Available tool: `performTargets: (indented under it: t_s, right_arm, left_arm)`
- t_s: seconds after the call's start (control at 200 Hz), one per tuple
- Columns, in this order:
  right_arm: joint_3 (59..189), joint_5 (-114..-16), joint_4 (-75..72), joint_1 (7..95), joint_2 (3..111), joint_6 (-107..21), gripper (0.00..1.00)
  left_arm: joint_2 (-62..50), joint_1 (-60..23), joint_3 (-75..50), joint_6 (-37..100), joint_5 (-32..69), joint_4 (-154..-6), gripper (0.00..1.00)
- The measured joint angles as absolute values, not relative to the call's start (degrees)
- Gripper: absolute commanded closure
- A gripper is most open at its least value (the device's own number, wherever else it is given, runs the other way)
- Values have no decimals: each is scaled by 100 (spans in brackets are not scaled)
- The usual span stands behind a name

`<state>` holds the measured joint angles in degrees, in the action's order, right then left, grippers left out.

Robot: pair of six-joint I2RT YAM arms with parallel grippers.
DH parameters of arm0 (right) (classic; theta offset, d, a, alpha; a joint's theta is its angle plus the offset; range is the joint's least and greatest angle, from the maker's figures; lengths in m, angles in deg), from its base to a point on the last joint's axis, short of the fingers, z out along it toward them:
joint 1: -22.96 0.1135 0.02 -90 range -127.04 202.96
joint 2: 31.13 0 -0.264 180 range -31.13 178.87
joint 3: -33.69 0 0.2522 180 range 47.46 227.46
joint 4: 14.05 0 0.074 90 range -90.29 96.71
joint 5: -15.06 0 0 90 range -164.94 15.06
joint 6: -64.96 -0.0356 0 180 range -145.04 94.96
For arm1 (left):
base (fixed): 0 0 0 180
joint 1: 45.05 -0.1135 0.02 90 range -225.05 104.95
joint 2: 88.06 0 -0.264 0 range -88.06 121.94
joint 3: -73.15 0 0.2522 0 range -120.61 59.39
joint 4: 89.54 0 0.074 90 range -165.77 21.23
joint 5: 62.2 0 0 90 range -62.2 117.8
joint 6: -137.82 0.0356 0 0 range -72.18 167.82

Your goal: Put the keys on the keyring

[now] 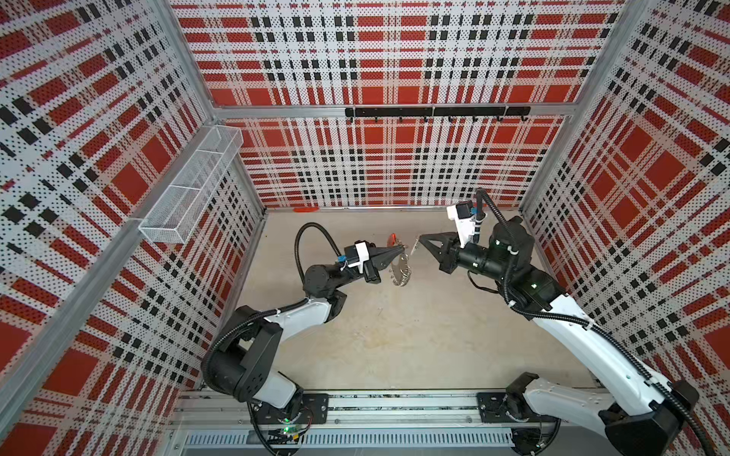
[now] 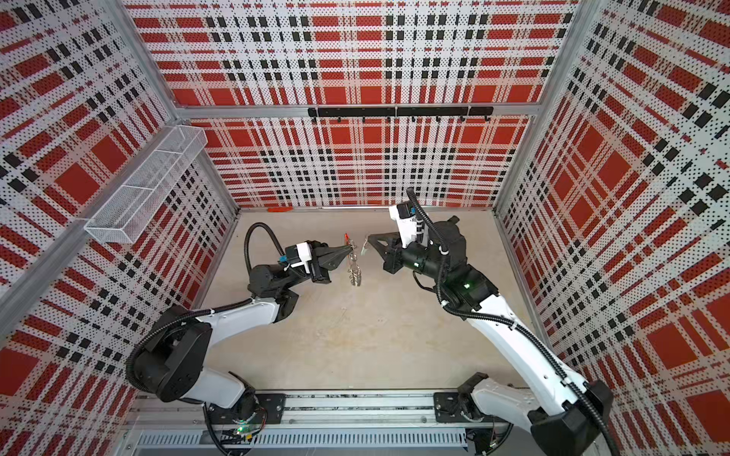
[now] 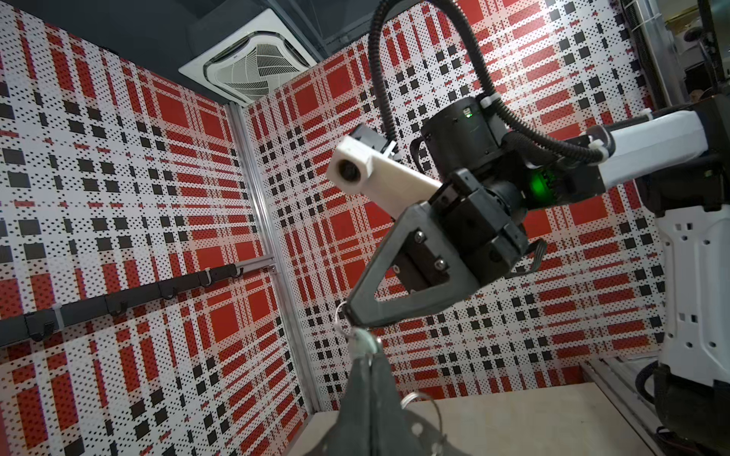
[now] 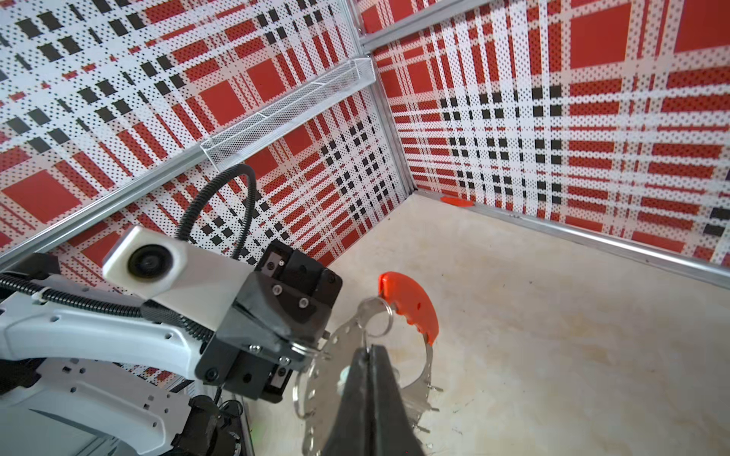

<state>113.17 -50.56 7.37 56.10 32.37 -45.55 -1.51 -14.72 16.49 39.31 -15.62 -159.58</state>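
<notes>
Bright, even light, faint soft shadows; edges bow wide-angle, and the left hand (image 3: pixel 369 360) looks blurred.

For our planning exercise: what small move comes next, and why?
Probably the right gripper should ease its small metal key with pale teal tag toward the large grey metal hoop, which the shut left gripper holds aloft close by, apparently unthreaded.

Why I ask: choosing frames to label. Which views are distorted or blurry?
In both top views the walls splay and the keys are tiny. Left wrist view: left gripper near the lens is dark and soft. Right wrist view: the keyring is sharp.
</notes>
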Motion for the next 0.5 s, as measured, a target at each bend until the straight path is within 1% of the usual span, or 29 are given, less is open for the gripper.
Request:
performTargets:
  t_s: [0.326,0.496]
  right_arm:
    - [11361,-5080,807,5888,3443,-4183,100]
    - [11361,-5281,820,5897,3434,-4113,100]
  left_arm:
    - [-143,-1472,1391,3778,-1391,-15381,100]
    - [-143,-1472,1391,3773,-1381,-15296,100]
